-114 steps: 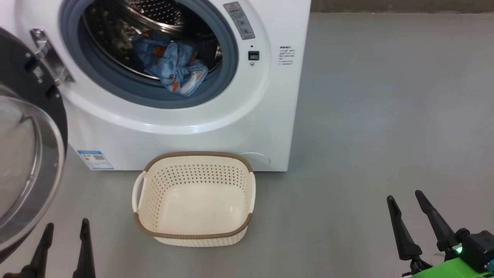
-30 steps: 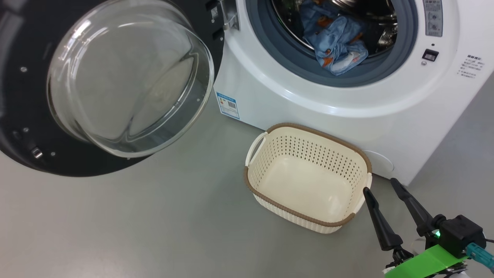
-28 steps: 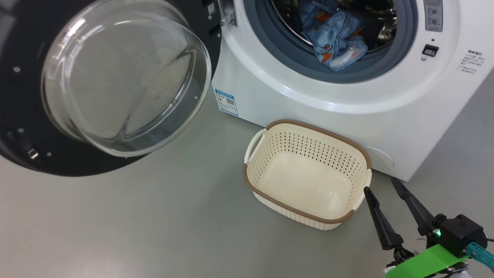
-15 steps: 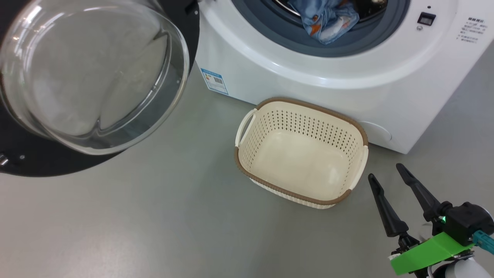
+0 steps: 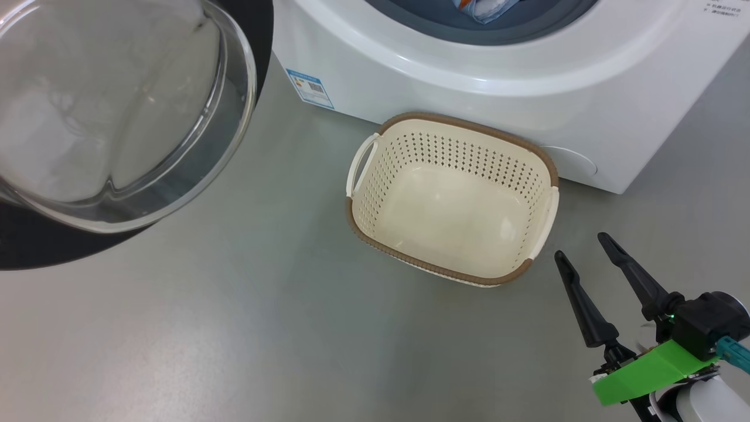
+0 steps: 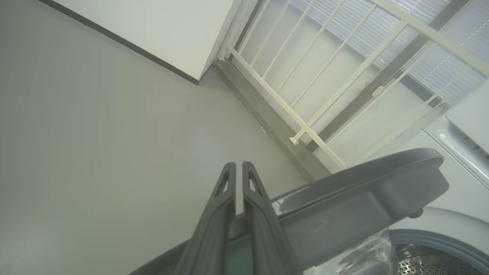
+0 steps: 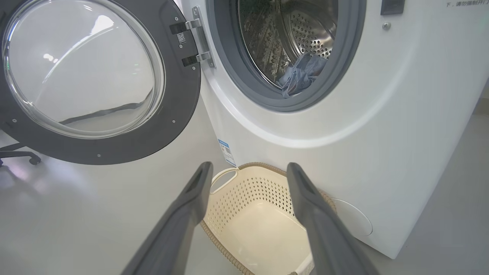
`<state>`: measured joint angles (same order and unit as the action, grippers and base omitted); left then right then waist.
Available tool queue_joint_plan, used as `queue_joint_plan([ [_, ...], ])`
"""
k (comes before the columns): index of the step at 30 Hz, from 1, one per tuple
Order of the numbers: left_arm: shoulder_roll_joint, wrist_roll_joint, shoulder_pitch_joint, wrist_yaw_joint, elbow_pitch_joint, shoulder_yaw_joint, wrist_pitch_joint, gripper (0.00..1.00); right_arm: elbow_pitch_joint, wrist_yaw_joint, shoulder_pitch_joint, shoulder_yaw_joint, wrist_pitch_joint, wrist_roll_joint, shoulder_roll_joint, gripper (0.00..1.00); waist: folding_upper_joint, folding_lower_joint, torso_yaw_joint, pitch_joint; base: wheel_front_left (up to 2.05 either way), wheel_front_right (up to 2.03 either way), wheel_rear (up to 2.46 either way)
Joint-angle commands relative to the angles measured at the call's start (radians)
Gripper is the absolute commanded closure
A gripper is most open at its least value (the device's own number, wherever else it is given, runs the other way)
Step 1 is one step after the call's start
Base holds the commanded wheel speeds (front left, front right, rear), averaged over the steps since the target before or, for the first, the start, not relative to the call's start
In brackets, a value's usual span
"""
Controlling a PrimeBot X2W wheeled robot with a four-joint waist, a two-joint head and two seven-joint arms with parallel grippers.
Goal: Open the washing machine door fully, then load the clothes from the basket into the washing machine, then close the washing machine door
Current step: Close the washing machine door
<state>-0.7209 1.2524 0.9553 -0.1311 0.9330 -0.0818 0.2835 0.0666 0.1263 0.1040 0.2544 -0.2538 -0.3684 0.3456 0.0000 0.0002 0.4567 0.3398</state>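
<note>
We see the washing machine door (image 7: 97, 76) swung wide open to the left of the washing machine (image 7: 401, 126), hung on its metal hinge (image 7: 198, 38), glass bulge facing out twd us. In the head view that glass takes the upper left corner. The clothes (image 7: 301, 74) sit inside the steel drum (image 7: 305, 34): a light blue bundle w/ orange bits, low at the front, lower edge at the grey seal (image 7: 225, 65). The basket (image 5: 451, 158) stands on the grey floor (image 5: 234, 328) right in front of the machine. Its far rim is close to the white front panel; we can't tell if they touch. Its cream btm is in full sight. A blue label sticker (image 5: 310, 88) shows nr the machine's lower left corner.

Our right gripper (image 5: 580, 245) hangs over the floor just right of the basket, nr its front right corner. Its fingers are spread wide apart, holding nothing. In its wrist view they frame the basket, w/ the drum opening above.

Our left gripper (image 6: 238, 164) has its fingers pressed together, nothing held. In its wrist view they point up past the door's grey outer edge, w/ a white railing (image 6: 267, 100) and a wall in the bg. Whether they touch the door, we can't tell.
</note>
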Motion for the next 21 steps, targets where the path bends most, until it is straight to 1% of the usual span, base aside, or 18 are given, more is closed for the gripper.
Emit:
queue_joint_plan([
  [1, -0.093, 0.011, 0.029, 0.0, 0.0, -0.014, 0.022, 1.0, -0.024, 0.004, 0.013, 0.023, -0.008, 0.01, 0.014, 0.0, 0.0, -0.0002, -0.003, 0.007, 0.0, 0.0, 0.0],
  [9, -0.108, 0.028, 0.062, 0.0, 0.051, 0.018, 0.083, 1.0, -0.028, 0.004, 0.019, 0.029, -0.008, 0.01, 0.025, 0.0, 0.0, -0.0002, -0.01, 0.026, 0.0, 0.0, 0.0],
  [21, -0.101, 0.064, 0.068, 0.0, 0.05, 0.062, 0.181, 1.0, -0.027, 0.004, 0.021, 0.028, -0.008, 0.013, 0.033, 0.0, 0.0, -0.0002, -0.006, 0.033, 0.0, 0.0, 0.0],
])
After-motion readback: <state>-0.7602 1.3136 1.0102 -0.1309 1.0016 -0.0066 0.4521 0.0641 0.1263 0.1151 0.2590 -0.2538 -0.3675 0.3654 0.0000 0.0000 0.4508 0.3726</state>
